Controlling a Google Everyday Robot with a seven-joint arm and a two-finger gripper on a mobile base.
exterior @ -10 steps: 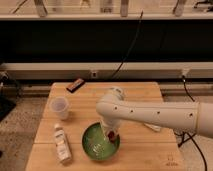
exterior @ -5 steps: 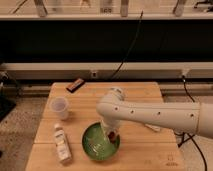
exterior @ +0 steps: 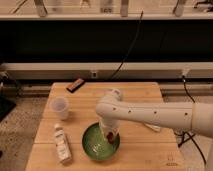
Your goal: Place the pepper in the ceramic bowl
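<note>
Nothing shifted, gripper point(exterior: 109, 136) over ceramic bowl point(exterior: 93, 145), holding pepper point(exterior: 110, 136)

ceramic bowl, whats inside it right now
The claw reaches down into the ceramic bowl, with the dark-red pepper at its tip. The arm covers the bowl's right inside.

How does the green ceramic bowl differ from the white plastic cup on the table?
The ceramic bowl is glossy green with pale streaks; the plastic cup is translucent white. The bowl is wider and lower; the cup is narrower and taller for its width. The gripper hangs over the bowl's right side with the dark-red pepper there; the cup stands apart to the left. Both stand upright on the wooden table.
</note>
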